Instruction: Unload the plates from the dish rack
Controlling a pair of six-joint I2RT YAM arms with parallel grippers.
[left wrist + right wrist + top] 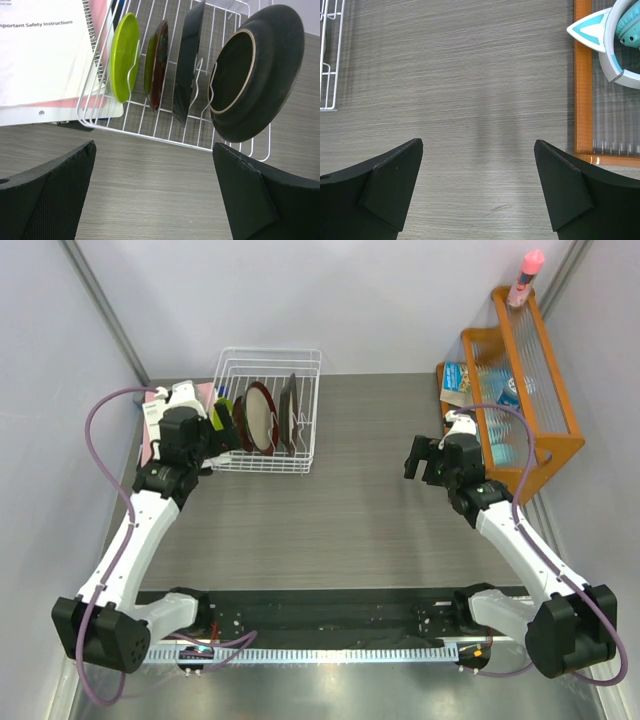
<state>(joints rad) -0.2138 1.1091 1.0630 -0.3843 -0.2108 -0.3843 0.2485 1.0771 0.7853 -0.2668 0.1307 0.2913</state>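
Entry, approach step: we're hovering L gripper (155, 167), jaws open/empty, before dish rack (262, 462) w/ 4 plates (256, 75) standing; next we're needing rim pinch on one; R gripper (477, 167) open, idling.

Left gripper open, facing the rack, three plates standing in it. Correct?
Wrong count: the dish rack holds four plates, not three. The left wrist view shows the lime green plate, glossy red plate, thin dark plate and large dark plate upright. The left gripper is open, facing it.
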